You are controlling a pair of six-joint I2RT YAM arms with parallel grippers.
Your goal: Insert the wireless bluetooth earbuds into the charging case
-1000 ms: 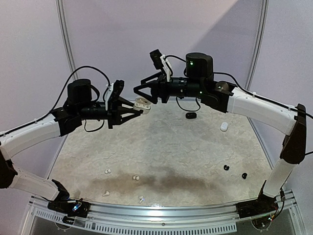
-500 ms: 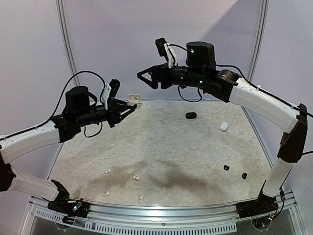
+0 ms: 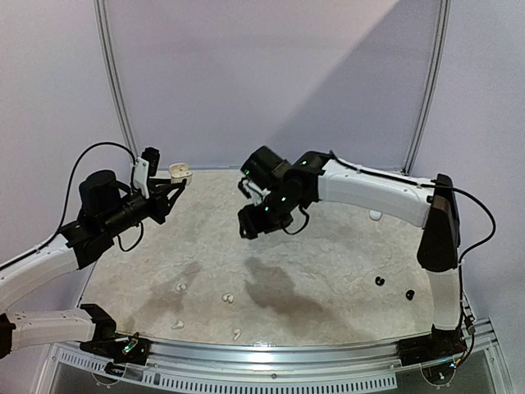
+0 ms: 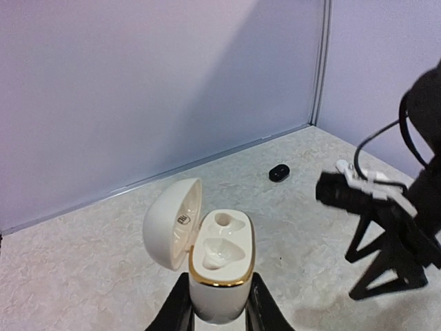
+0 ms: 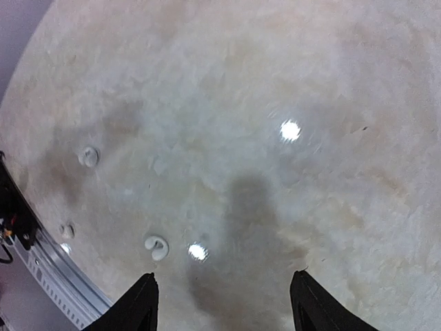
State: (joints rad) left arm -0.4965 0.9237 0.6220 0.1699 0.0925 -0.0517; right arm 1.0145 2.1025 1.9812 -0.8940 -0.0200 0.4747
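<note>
We list, left to right:
- Left gripper [image 4: 219,300]: raised at the far left. Its jaws are clamped on an open white charging case [image 4: 219,265], lid up, both sockets bare.
- Four white earbuds [image 3: 229,298]: scattered near-left on the table [image 3: 328,316].
- Right gripper [image 5: 224,296]: over mid-table, pointing down, jaws apart and holding nothing.
- Two black earbuds [image 3: 379,281]: on the table, near-right.

— How many earbuds do we count on the table [image 3: 328,263]?
— We count six. Four are white earbuds [image 3: 181,287] [image 3: 229,298] [image 3: 177,324] [image 3: 237,334], and two are black earbuds [image 3: 379,281] [image 3: 409,294].
— And how many cases do we see?
— We make it three: one open white case [image 4: 217,265], a second white case [image 3: 376,215], and one black case [image 4: 278,172].
— And arms?
— We count two, the left arm [image 3: 49,263] and the right arm [image 3: 369,185]. Each has one gripper, so that gives us two: the left gripper [image 4: 219,296] and the right gripper [image 5: 224,276].
</note>
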